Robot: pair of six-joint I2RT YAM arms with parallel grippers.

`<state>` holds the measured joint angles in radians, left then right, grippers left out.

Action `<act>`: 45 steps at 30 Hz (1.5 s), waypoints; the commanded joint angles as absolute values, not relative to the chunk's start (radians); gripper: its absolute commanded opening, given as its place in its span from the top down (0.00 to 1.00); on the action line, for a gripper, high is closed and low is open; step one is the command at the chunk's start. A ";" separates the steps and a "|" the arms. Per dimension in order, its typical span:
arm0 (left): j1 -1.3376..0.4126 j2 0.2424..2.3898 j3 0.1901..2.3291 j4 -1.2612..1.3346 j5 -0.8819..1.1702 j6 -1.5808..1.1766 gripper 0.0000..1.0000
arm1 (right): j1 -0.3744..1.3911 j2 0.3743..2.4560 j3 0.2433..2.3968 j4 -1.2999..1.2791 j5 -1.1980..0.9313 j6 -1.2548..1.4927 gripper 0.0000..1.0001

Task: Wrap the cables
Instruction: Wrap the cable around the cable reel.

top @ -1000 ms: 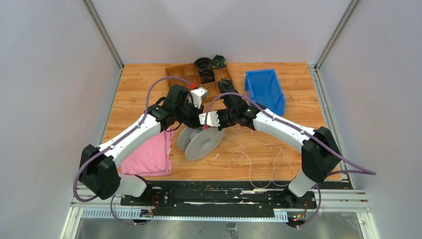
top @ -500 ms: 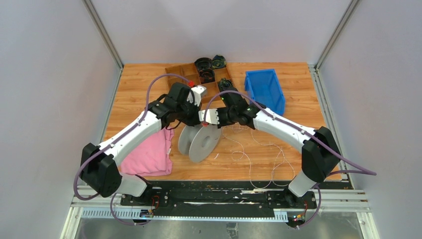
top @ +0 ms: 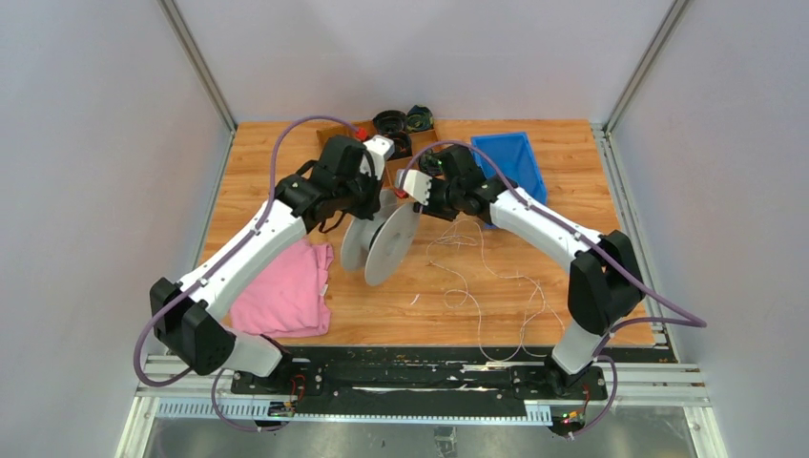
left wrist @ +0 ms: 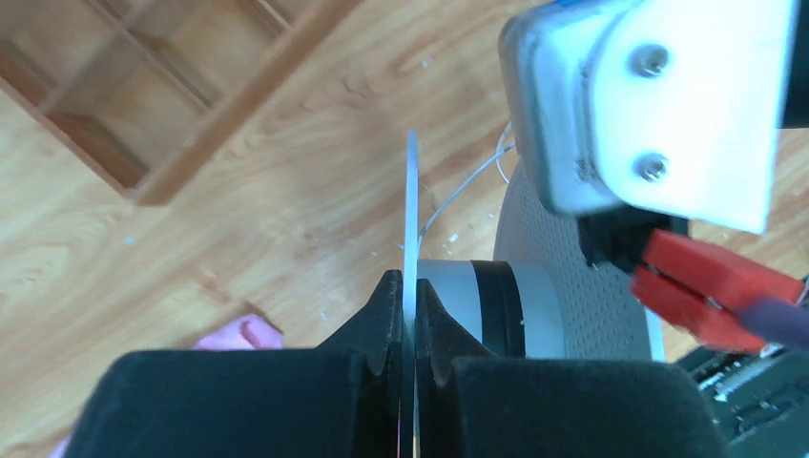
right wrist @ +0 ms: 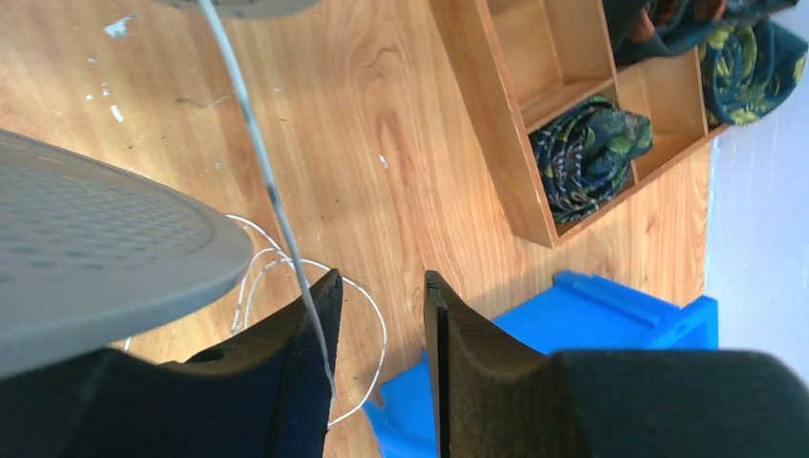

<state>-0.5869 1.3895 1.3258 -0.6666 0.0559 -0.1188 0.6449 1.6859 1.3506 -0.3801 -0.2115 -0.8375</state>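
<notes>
A grey spool (top: pixel 389 246) with two round flanges stands tilted near the table's middle. My left gripper (left wrist: pixel 408 282) is shut on the thin edge of one flange (left wrist: pixel 411 200), right beside the hub (left wrist: pixel 477 305). The cables (top: pixel 482 272) are thin white wire lying in loose loops on the wood to the right of the spool. One strand (right wrist: pixel 262 172) runs taut from the spool down along the inner face of my right gripper's left finger (right wrist: pixel 310 324). My right gripper (right wrist: pixel 380 281) is open just right of the spool, its jaws apart around no more than that strand.
A wooden divided tray (top: pixel 336 134) with dark coiled bundles (right wrist: pixel 587 153) sits at the back. A blue bin (top: pixel 508 170) lies back right, close under my right arm. A pink cloth (top: pixel 286 296) lies front left.
My right gripper has opened from shut. Both grippers have moved toward the back of the table, and the spool has come along, standing more on edge.
</notes>
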 commanded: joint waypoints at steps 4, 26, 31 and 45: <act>-0.604 1.474 1.514 -0.718 -0.092 -0.002 1.00 | 0.568 1.723 1.414 -0.439 -0.291 -0.721 0.57; -0.679 1.444 1.499 -0.719 -0.256 0.091 1.00 | 0.497 1.769 1.438 -0.529 -0.491 -0.654 0.65; -0.678 1.420 1.490 -0.703 -0.229 0.069 1.00 | 0.492 1.766 1.419 -0.505 -0.557 -0.605 0.60; -0.545 1.378 1.499 -0.654 0.010 -0.118 1.00 | 0.422 1.745 1.323 -0.282 -0.574 -0.396 0.90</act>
<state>-0.6292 1.4071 1.4731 -0.7265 -0.1089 -0.0166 0.4625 1.7618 1.3766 -0.3828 -0.5617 -0.4938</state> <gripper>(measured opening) 0.037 0.123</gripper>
